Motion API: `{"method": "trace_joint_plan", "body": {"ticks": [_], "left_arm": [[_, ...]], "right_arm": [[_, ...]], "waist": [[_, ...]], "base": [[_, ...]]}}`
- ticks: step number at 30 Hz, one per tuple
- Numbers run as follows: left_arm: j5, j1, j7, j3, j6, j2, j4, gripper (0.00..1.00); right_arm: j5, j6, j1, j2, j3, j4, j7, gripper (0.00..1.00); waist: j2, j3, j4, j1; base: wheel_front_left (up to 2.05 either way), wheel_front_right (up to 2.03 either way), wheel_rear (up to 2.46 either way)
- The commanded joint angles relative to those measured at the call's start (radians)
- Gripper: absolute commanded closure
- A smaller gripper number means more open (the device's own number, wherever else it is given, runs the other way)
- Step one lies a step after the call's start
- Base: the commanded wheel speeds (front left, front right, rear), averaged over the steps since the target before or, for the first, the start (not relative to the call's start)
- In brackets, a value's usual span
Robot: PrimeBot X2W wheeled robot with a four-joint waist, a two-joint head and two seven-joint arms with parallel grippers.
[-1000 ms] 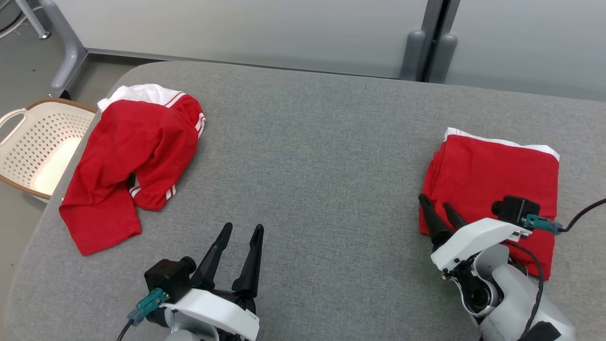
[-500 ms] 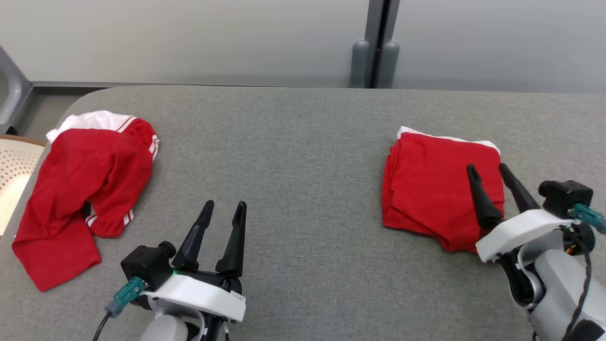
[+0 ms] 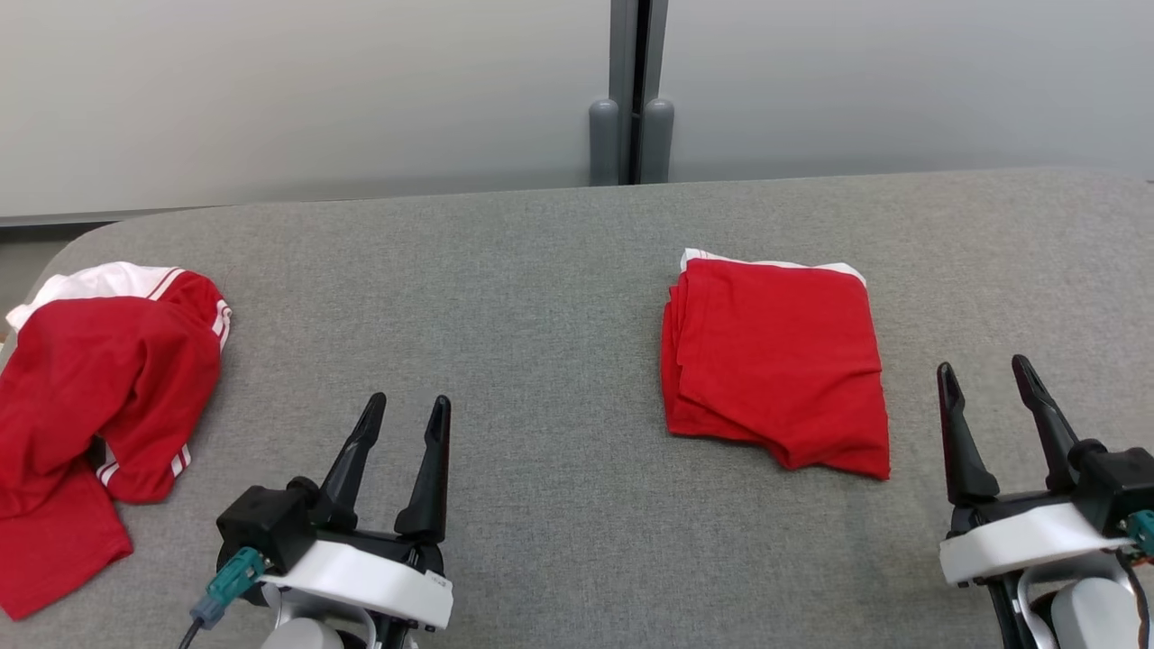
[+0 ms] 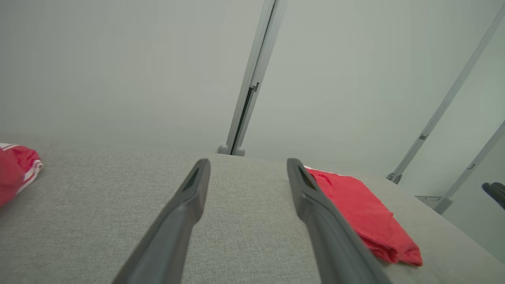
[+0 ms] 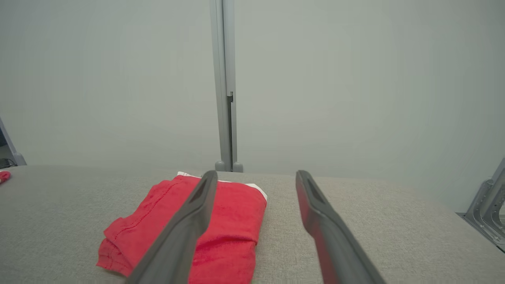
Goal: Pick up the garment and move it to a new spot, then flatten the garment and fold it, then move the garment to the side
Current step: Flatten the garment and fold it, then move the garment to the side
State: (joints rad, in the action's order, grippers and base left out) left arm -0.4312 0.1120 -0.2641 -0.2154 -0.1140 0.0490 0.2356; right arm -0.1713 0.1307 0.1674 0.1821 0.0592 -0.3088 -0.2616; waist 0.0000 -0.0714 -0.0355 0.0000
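A red garment [image 3: 775, 361] with a white edge lies folded into a neat rectangle on the grey table [image 3: 541, 270], right of centre. It also shows in the left wrist view [image 4: 363, 213] and the right wrist view [image 5: 232, 213]. A second red garment [image 3: 99, 379] with white stripes lies crumpled at the table's left edge [image 4: 15, 165]. My left gripper [image 3: 408, 400] [image 4: 248, 161] hovers open over bare cloth between the two. My right gripper [image 3: 982, 365] [image 5: 256, 173] is open and empty, just right of the folded garment's near corner.
Pale wall panels joined by a grey post [image 3: 631, 135] run close behind the table's far edge. The table's left end curves round by the crumpled garment. Metal frame legs [image 5: 489, 205] stand beyond the right end.
The head camera has swung right, so the whole picture slid left and the basket left view. My right gripper drew back off the folded garment to its right. The left gripper stayed open.
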Motion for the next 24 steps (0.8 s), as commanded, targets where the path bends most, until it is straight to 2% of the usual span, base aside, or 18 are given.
{"method": "trace_joint_plan", "body": {"ticks": [1, 11, 18, 22, 24], "left_arm": [[0.011, -0.004, 0.0, 0.003, 0.003, 0.003, -0.007, 0.0], [0.073, -0.043, 0.0, 0.014, 0.063, 0.003, -0.038, 0.0], [0.059, -0.017, 0.0, -0.005, 0.054, 0.004, -0.044, 0.0], [0.052, 0.0, 0.0, -0.009, 0.045, 0.003, -0.041, 0.0], [0.053, 0.009, 0.0, -0.013, 0.043, 0.003, -0.038, 0.0]], "right_arm": [[0.009, 0.0, -0.01, -0.005, -0.009, 0.008, -0.004, 0.0], [0.056, 0.0, -0.065, -0.059, -0.05, 0.049, -0.003, 0.0], [0.04, 0.0, -0.036, -0.069, -0.07, 0.041, -0.003, 0.0], [0.036, 0.0, 0.004, -0.063, -0.072, -0.019, -0.003, 0.0], [-0.012, 0.0, 0.038, -0.076, -0.069, -0.065, 0.011, 0.0]], "waist": [[0.0, 0.001, 0.004, 0.0], [0.0, -0.001, 0.01, 0.0], [0.0, -0.028, -0.014, 0.0], [0.0, -0.062, -0.032, 0.0], [0.0, -0.081, -0.041, 0.0]], "base": [[0.0, 0.0, 0.0], [0.0, 0.0, 0.0], [0.0, 0.0, 0.0], [0.0, 0.0, 0.0], [0.0, 0.0, 0.0]]}}
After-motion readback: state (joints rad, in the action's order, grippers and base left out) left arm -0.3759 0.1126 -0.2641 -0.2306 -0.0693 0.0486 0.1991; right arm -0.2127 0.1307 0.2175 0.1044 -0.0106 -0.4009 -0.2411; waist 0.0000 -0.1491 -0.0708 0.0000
